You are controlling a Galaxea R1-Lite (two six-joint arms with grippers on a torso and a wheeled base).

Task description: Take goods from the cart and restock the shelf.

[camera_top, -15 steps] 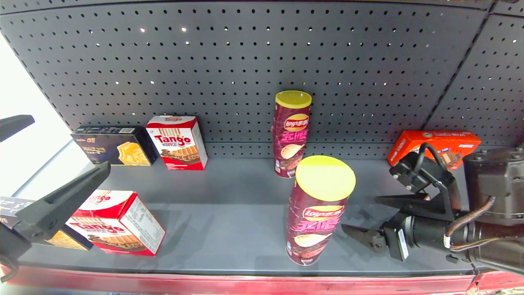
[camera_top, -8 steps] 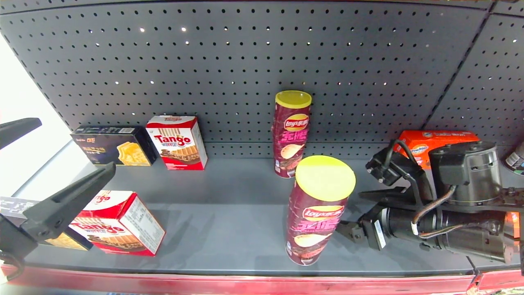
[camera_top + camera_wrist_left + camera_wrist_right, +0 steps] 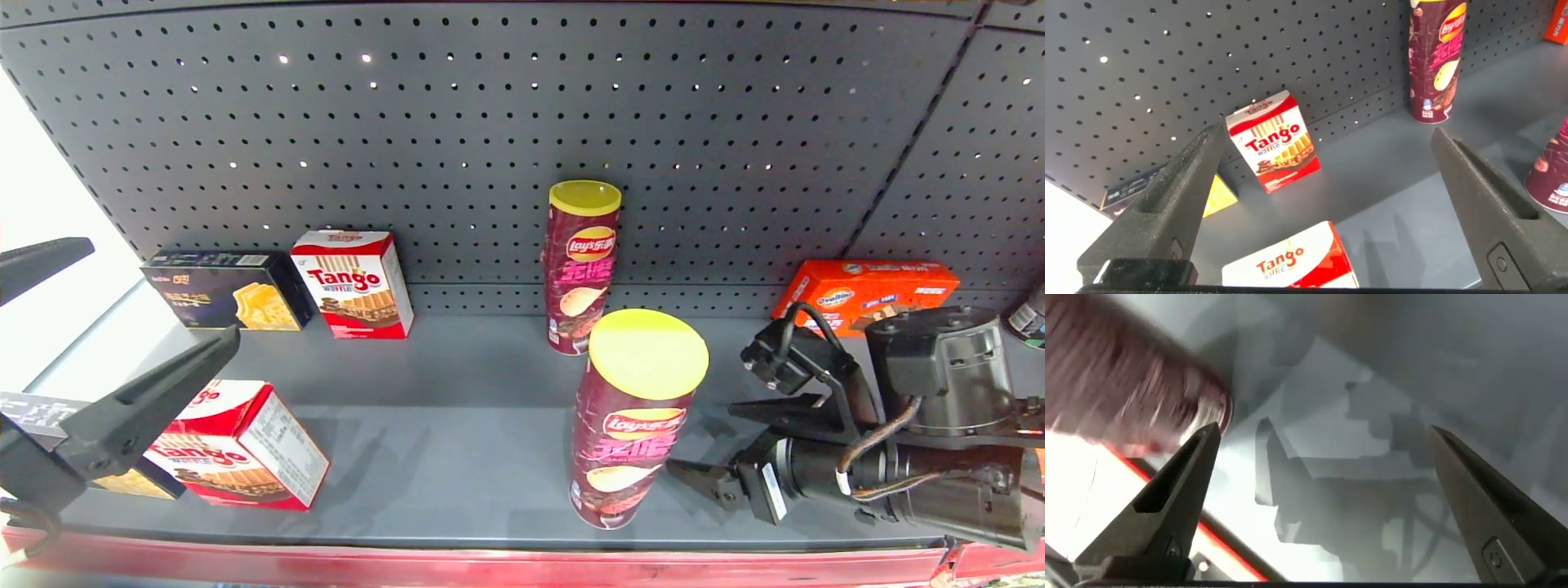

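Head view: right gripper [image 3: 700, 437] sits low over the grey shelf [image 3: 457, 408], fingers spread, nothing between them. Front chip can [image 3: 633, 425] stands upright with its yellow lid on, just off the fingertips; the lower tip is very near the can's side, and I cannot tell whether they touch. Rear chip can [image 3: 581, 265] is upright farther back, beyond the front one, against the pegboard [image 3: 457, 122]. Orange box [image 3: 865, 286] lies behind the right wrist, at the pegboard.

Left gripper [image 3: 163, 287] is at the shelf's other end, jaws wide apart and empty. Front wafer box [image 3: 237, 445] sits just beside its nearer finger, close to the red edge strip [image 3: 490, 563]. Rear wafer box [image 3: 355, 283] and dark box [image 3: 229, 288] stand side by side ahead of this gripper, at the pegboard.

Left wrist view: both fingers [image 3: 1176, 204] are well apart. The rear wafer box is framed between them, upright at the pegboard. The front wafer box lies nearer the gripper's base. The rear chip can stands far ahead, near the line of the other finger.

Right wrist view: fingers apart over bare shelf. A blurred dark-red can side sits just beside one fingertip, with the red edge strip close by.
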